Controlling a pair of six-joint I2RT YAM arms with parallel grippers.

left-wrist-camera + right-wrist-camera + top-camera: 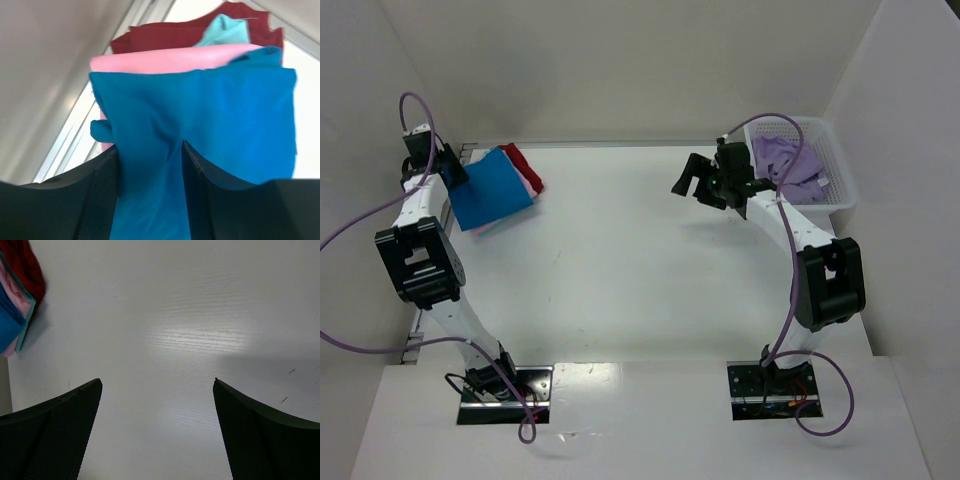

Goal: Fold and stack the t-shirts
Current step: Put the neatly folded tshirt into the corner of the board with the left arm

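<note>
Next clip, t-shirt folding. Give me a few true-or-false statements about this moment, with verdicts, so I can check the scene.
1. The blue t-shirt lies on top of the stack at the table's far left. True.
2. The white basket is empty. False: a lavender t-shirt lies in it.
3. The right gripper holds a shirt. False: it is open above the table, with nothing between its fingers.
4. Blue cloth sits between the left gripper's fingers. True.
5. A pink t-shirt and a red t-shirt lie under the blue one. True.
</note>
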